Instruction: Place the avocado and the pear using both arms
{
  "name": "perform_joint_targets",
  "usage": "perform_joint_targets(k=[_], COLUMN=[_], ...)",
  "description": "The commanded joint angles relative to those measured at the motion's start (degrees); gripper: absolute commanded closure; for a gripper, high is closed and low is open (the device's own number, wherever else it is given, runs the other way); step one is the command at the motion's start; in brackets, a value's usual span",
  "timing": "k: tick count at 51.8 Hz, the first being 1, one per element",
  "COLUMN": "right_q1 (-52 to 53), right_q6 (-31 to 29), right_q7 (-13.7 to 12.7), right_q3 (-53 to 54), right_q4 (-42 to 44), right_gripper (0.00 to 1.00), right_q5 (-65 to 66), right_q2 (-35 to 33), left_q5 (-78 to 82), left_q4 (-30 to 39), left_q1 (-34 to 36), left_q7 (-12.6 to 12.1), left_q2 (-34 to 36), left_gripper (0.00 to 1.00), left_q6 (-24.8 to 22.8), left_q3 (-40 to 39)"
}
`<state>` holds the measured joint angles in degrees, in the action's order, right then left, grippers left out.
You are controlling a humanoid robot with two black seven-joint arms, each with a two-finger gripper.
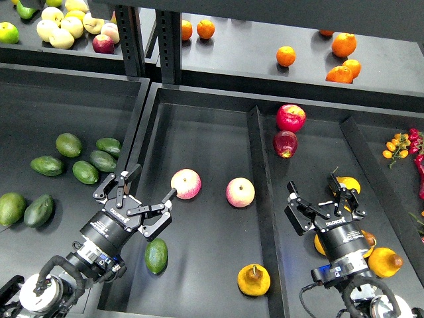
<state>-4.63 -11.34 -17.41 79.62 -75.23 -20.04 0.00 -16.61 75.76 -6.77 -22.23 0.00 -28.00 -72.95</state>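
A: From the head view, where do the task's fruits sit?

B: The small egg-shaped green avocado (pixel 156 255) lies in the middle black tray (pixel 199 132), near its front left corner, just below the left gripper (pixel 140 197). The squat orange-yellow pear (pixel 254 279) with a short brown stem rests further right in the same tray, close to the divider.

A: And the fingers?

B: The left gripper's fingers are spread wide and hold nothing; one tip points toward a pink-and-yellow apple (pixel 186 183) without clearly touching it. The right gripper (pixel 325 199) hangs over the neighbouring tray, its fingers also well apart and empty, above a few yellow pears (pixel 384 262).

A: How would the two fruits handle?

B: The avocado looks smooth and firm, probably light, and likely to roll or slip; pinching across its narrow middle seems safest. The pear looks heavier and possibly soft around its dark blemished top, so a grasp across the broad lower belly, clear of the stem, appears wiser.
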Motion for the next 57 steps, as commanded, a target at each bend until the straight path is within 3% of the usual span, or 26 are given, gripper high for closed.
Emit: perform_joint_targets(k=[1, 23, 34, 47, 57], right_q1=[0.1, 0.1, 0.1, 0.1, 0.5], right_q6=[0.0, 0.0, -0.1, -0.1, 0.2], right_q7=[-0.1, -0.1, -0.1, -0.1, -0.1], right_q3=[0.0, 0.0, 0.0, 0.1, 0.0], right_q4=[0.0, 0.0, 0.0, -0.1, -0.1], right_gripper=[0.0, 0.0, 0.0, 0.0, 0.0], right_q5=[0.0, 0.0, 0.0, 0.0, 0.0], right_q2=[0.0, 0.0, 0.0, 0.0, 0.0], left_q5=[0.0, 0.2, 0.9, 1.3, 8.6], left_q4=[-0.2, -0.6, -0.6, -0.4, -0.5], left_q1=[-0.1, -0.1, 0.3, 1.2, 3.2], left_q7=[0.0, -0.3, -3.5, -3.9, -5.5], left_q2=[0.0, 0.0, 0.0, 0.0, 0.0], left_gripper=[0.01, 0.01, 0.01, 0.01, 0.01], left_q6=[0.0, 0.0, 0.0, 0.0, 0.0], left_q3=[0.0, 0.3, 0.8, 1.5, 1.9])
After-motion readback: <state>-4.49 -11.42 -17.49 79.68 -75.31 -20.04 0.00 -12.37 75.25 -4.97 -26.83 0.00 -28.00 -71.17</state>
